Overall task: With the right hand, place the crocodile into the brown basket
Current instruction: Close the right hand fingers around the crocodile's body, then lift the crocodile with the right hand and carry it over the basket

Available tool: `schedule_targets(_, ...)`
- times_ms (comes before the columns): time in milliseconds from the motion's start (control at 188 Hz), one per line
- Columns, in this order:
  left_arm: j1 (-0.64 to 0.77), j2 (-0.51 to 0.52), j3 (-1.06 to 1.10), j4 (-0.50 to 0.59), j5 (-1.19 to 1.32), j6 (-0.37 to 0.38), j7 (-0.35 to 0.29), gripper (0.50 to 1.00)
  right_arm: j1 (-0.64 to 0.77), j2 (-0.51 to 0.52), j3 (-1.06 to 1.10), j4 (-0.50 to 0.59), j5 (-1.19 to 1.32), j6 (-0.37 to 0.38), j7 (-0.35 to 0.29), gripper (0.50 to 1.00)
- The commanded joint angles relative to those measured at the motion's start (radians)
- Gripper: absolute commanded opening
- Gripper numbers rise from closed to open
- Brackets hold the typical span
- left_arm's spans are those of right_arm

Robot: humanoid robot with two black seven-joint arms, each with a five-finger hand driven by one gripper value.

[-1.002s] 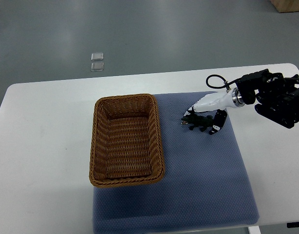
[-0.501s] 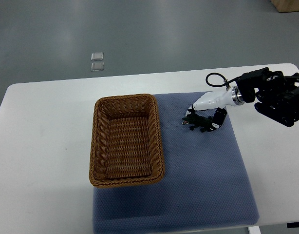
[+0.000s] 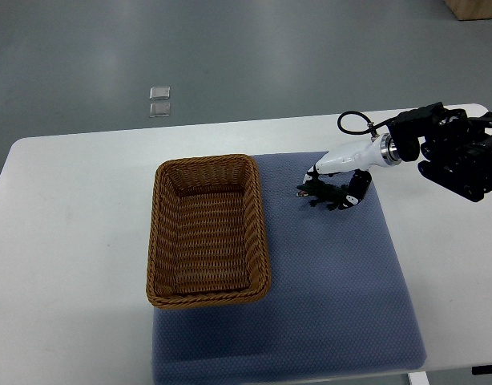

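Note:
A small dark green toy crocodile [image 3: 320, 193] is held just above the blue mat [image 3: 326, 281], right of the brown wicker basket [image 3: 207, 230]. My right hand [image 3: 334, 186], white with black fingertips, comes in from the right edge and is curled around the crocodile, thumb on one side and fingers on the other. The basket has nothing in it. The left arm does not show.
The mat and basket lie on a white table [image 3: 70, 241]. Two small clear squares [image 3: 159, 102] sit on the grey floor beyond the table's far edge. The black forearm and cable [image 3: 454, 152] hang over the table's right part.
The right hand's fingers have closed around the crocodile. Hand and toy have lifted slightly and shifted a little up and left in the picture.

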Motion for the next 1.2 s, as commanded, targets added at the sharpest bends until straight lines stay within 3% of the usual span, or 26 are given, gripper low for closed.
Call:
schedule_targets(0,0.000,0.000,0.000,0.000,0.001,0.000,-0.001,1.000,0.011,0.000,0.003,0.000,0.004,0.000,0.000,0.652)
schedule_targets(144,0.000,0.000,0.000,0.000,-0.001,0.000,0.000,1.000,0.017,0.000,0.005,0.000,0.004,0.003,0.000,0.607)
schedule_targets(293,0.000,0.000,0.000,0.000,-0.001,0.000,0.000,1.000,0.025,-0.001,0.005,0.000,0.004,0.008,0.000,0.500)
schedule_targets(863,0.000,0.000,0.000,0.000,0.001,0.000,0.000,1.000,0.126,0.006,0.026,0.009,0.055,0.019,0.000,0.500)
schedule_targets(1194,0.000,0.000,0.000,0.000,0.001,0.000,0.000,1.000,0.224,0.107,0.026,0.077,0.053,0.020,0.000,0.500)
